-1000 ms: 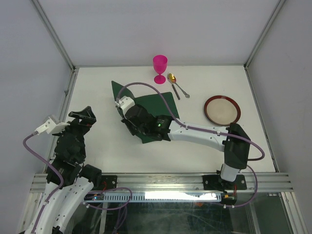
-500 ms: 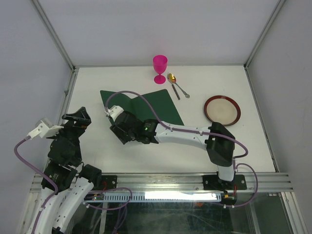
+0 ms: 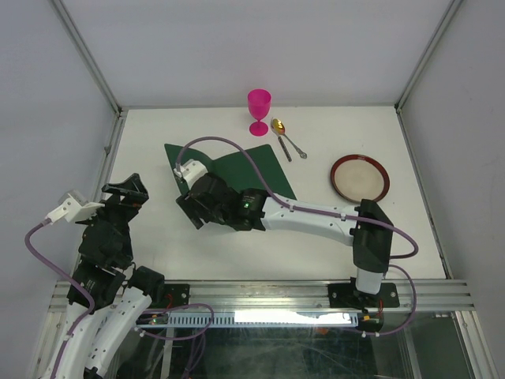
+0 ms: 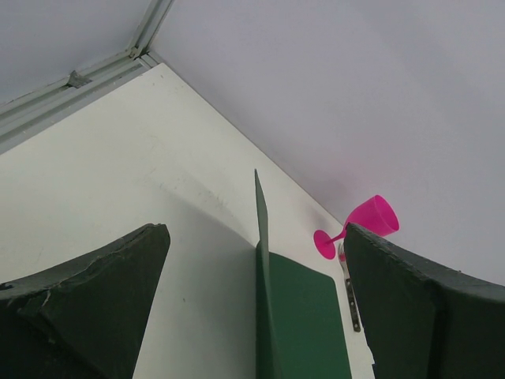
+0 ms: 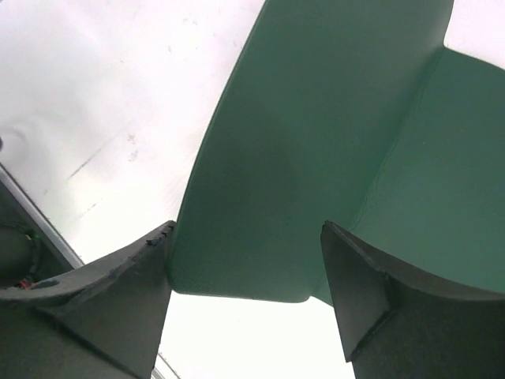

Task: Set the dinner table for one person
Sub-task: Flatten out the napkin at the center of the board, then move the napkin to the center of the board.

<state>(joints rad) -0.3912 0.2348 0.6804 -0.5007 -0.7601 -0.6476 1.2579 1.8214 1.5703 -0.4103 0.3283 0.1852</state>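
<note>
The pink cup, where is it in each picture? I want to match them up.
Top external: the pink cup stands in the middle of the far edge of the table, just left of the spoon.
Left wrist: the cup shows right of centre and looks tipped sideways.
Right wrist: it is not in this picture.
Shared landmark: the green placemat shows in all three views.

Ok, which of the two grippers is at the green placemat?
The right gripper, jaws open at the placemat's lifted edge; the left gripper hangs well apart.
</note>
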